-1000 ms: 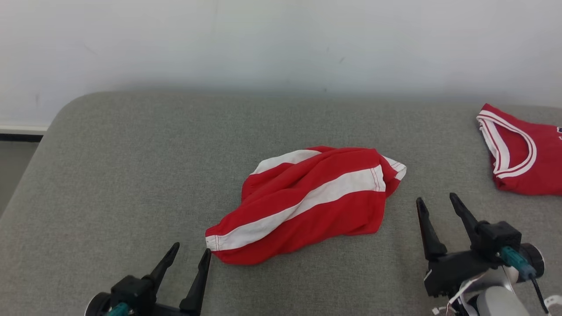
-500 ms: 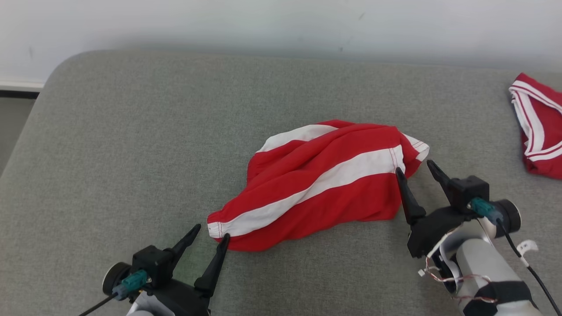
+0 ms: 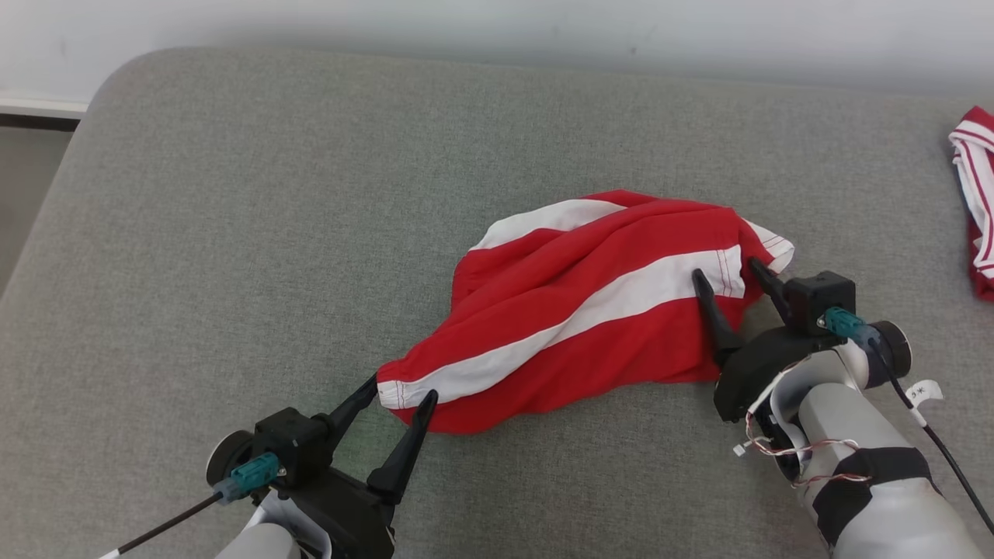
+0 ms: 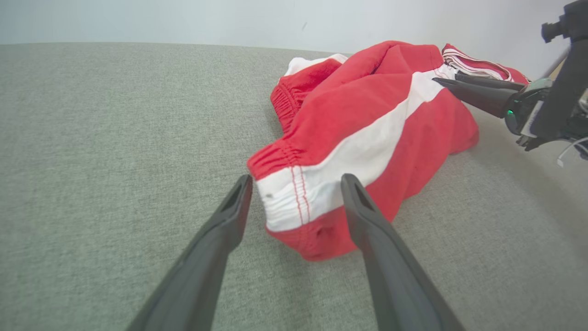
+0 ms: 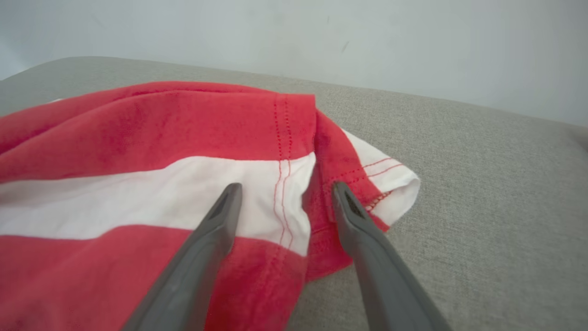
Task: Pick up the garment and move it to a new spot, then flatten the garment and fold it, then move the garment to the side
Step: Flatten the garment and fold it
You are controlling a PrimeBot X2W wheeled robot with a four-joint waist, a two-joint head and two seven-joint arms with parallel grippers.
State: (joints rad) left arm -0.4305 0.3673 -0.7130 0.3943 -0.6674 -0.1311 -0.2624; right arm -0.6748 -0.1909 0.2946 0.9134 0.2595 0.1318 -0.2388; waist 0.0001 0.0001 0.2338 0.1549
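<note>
Garment [image 3: 590, 310], red with white stripes, lies crumpled on the grey padded surface [image 3: 233, 233]. We have our left pincer [image 3: 401, 388] spread wide astride its left corner and our right pincer [image 3: 724, 268] wide over its right hem, neither gripping.

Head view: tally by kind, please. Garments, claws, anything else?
Red-and-white garments: 2 (crumpled garment in the middle, second garment at the right edge)
Claws: 2 (left claw, right claw, both open)
Grey padded surface: 1
Total: 5
</note>
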